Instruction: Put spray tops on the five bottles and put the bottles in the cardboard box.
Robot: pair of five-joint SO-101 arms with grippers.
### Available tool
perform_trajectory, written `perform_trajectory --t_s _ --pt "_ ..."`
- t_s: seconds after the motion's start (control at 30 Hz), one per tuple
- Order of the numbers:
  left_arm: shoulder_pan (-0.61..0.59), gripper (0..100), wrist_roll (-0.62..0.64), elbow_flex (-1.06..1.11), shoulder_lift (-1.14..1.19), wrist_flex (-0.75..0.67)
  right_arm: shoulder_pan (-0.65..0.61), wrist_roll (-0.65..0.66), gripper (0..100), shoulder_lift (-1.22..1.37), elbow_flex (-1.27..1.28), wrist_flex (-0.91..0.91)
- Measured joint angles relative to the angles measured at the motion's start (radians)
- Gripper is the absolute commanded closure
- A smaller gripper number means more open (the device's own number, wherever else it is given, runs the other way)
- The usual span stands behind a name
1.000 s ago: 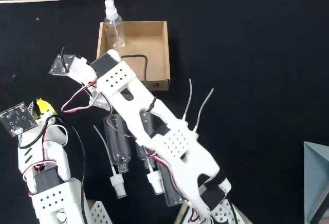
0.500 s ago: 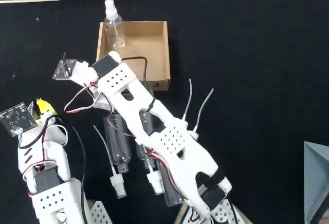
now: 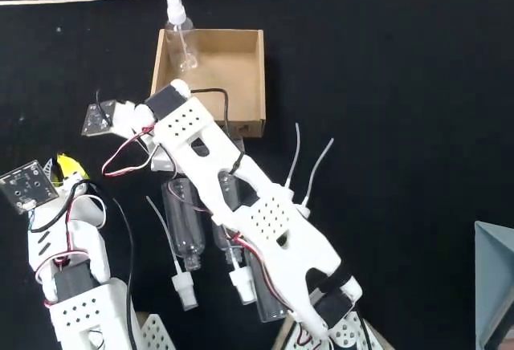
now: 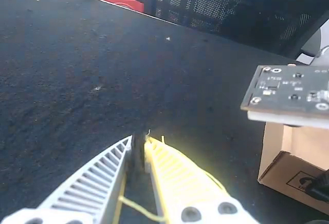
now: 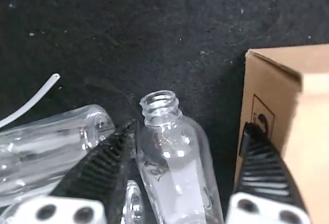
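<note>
Close the right gripper (image 5: 190, 129), now spread wide around the uncapped bottle (image 5: 169, 152) lying just beside the cardboard box (image 5: 277, 80), squarely on the body below the neck, minding the finger nearest the box wall. Keep the left gripper (image 4: 140, 144), pressed together over bare table, out of the way. Count one capped bottle (image 3: 178, 37) upright in the box's far corner.

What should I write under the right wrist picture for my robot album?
Open right gripper straddles a capless clear bottle beside the cardboard box.
</note>
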Motion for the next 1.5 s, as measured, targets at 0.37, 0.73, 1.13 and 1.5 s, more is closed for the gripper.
perform_trajectory --t_s 0.37,0.73,1.13,1.5 --pt "0.0 96 0.0 0.0 0.0 -0.008 0.0 0.049 73.8 0.0 0.068 0.0" --pt "0.0 96 0.0 0.0 0.0 -0.008 0.04 0.138 73.7 -0.003 0.164 0.0" --pt "0.0 96 0.0 0.0 0.0 -0.008 0.068 0.178 88.4 -0.003 0.164 0.0" --pt "0.0 96 -0.002 0.0 0.0 -0.008 0.086 0.155 90.4 -0.011 0.164 0.0"
